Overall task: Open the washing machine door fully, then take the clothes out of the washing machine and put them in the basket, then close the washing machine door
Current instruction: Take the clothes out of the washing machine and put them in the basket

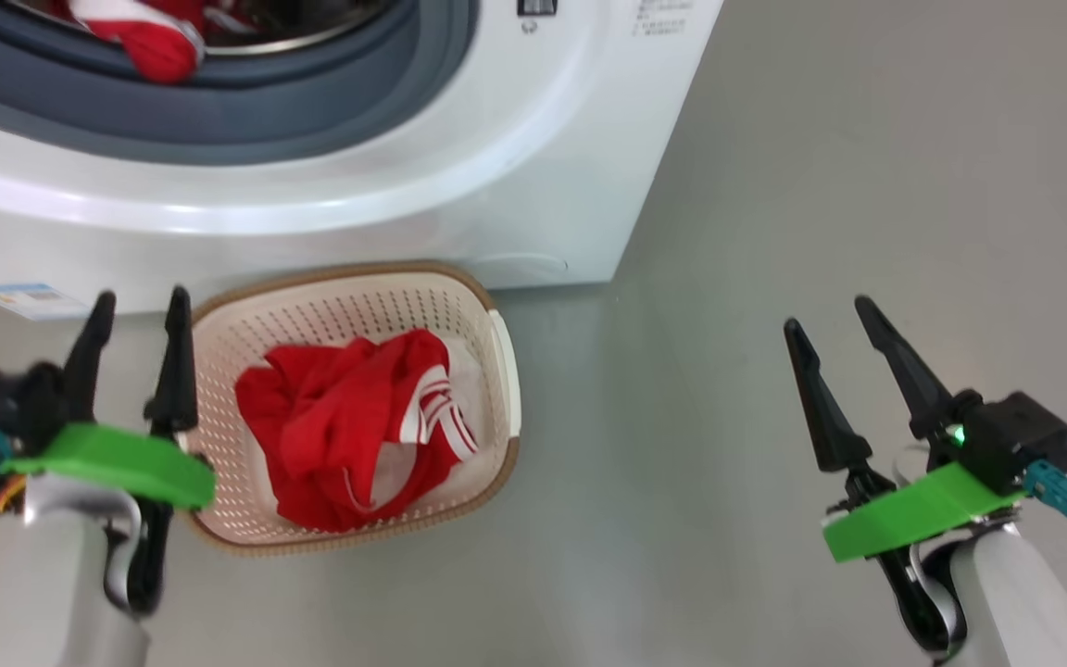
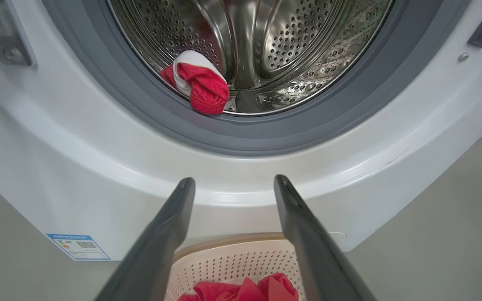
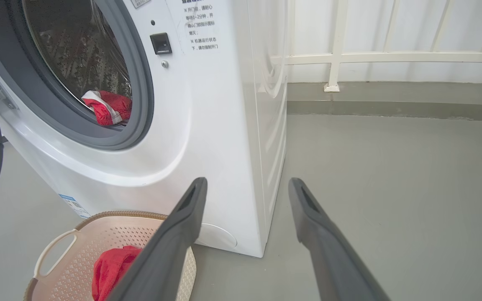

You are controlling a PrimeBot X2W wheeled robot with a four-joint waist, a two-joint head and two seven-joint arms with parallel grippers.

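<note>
Grey floor (image 3: 391, 188) runs to a white railing (image 3: 391, 57) beside the washing machine (image 3: 224, 125).

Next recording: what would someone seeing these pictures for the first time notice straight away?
A bright red garment with white stripes lies crumpled in the cream basket on the floor before the white washing machine. Another red and white piece sits at the front lip of the steel drum. The left gripper, beside the basket, and the right gripper, over bare floor, are both open and empty.
</note>
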